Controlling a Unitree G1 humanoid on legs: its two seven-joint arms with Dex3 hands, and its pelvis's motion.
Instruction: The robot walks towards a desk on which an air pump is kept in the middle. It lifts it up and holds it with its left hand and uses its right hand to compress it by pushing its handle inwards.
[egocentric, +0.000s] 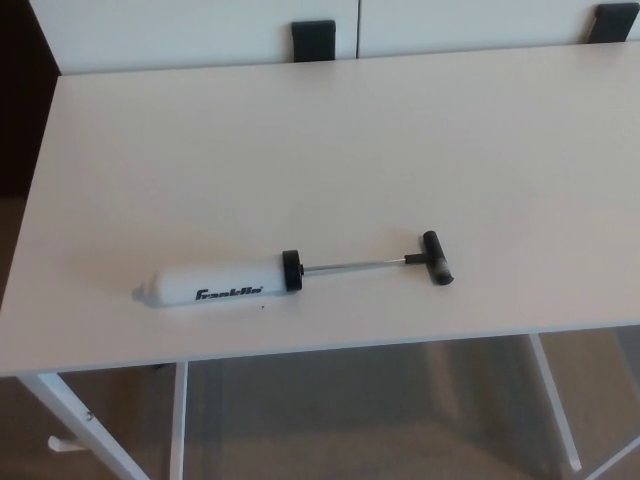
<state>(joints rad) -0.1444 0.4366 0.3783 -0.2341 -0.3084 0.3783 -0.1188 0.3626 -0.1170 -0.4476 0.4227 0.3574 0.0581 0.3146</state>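
A white air pump (215, 284) with black lettering lies on its side on the white desk (330, 150), near the front edge and left of the middle. Its black collar (291, 271) faces right, and a thin metal rod (355, 265) runs out to a black T-handle (436, 258), so the handle is pulled out. Neither of my hands shows in the head view.
The desk's front edge (300, 352) runs across the lower picture, with white legs (178, 420) and the floor below it. Two black brackets (314, 41) sit against the white wall behind the desk's far edge. A dark gap borders the desk's left side.
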